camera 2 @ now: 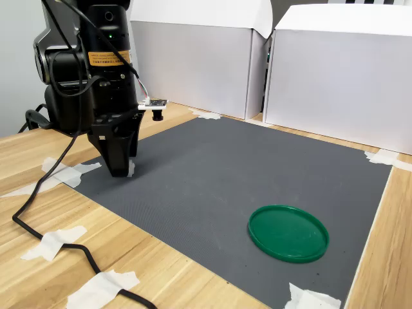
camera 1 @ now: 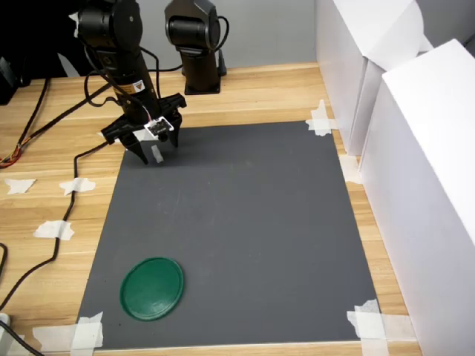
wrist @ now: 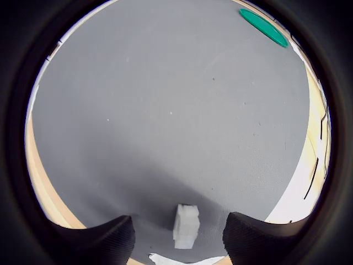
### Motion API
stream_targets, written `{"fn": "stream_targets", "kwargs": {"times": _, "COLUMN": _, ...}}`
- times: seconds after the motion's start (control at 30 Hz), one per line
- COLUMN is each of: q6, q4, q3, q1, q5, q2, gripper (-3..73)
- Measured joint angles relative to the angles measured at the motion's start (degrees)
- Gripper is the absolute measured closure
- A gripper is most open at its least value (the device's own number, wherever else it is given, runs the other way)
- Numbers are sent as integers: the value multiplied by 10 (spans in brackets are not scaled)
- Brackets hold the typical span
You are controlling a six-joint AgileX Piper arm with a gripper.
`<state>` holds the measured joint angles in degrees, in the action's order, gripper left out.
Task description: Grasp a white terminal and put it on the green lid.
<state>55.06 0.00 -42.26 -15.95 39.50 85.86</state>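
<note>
A dark grey mat (camera 1: 237, 230) is taped onto the wooden desk (camera 1: 245, 93), with white boxes (camera 1: 415, 170) walling the first exterior view's right. The end effector (camera 1: 151, 152) stands at the mat's far corner, jaws apart around the white terminal (wrist: 186, 226) (not pinching it) — the green lid (camera 1: 152, 288) lies well apart, near the mat's front edge, open mat between.

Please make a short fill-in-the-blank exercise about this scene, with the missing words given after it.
1. The green lid lies flat on the dark ____ mat.
2. In the wrist view, the white terminal sits between the two fingers of the ____, which are spread apart and not touching it.
3. The mat's corners are fixed to the wooden table with white ____.
4. Nothing lies on the lid, so the terminal is not yet ____ there.

Missing words: grey; pincer; tape; placed
</note>
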Motion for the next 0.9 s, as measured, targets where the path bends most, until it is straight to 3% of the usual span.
{"fn": "stream_targets", "kwargs": {"times": 0.23, "q6": -27, "q4": -32, "q3": 0, "q1": 0, "q5": -2, "q2": 20, "gripper": 43}}
{"fn": "stream_targets", "kwargs": {"times": 0.4, "q6": -28, "q4": -32, "q3": 0, "q1": 0, "q5": -13, "q2": 22, "gripper": 53}}
{"fn": "stream_targets", "kwargs": {"times": 0.5, "q6": -28, "q4": -32, "q3": 0, "q1": 0, "q5": -15, "q2": 22, "gripper": 97}}
{"fn": "stream_targets", "kwargs": {"times": 0.6, "q6": -28, "q4": -32, "q3": 0, "q1": 0, "q5": -15, "q2": 22, "gripper": 192}}
{"fn": "stream_targets", "kwargs": {"times": 0.83, "q6": -28, "q4": -24, "q3": 0, "q1": 0, "q5": -15, "q2": 23, "gripper": 542}}
{"fn": "stream_targets", "kwargs": {"times": 0.9, "q6": -28, "q4": -24, "q3": 0, "q1": 0, "q5": -15, "q2": 23, "gripper": 602}}
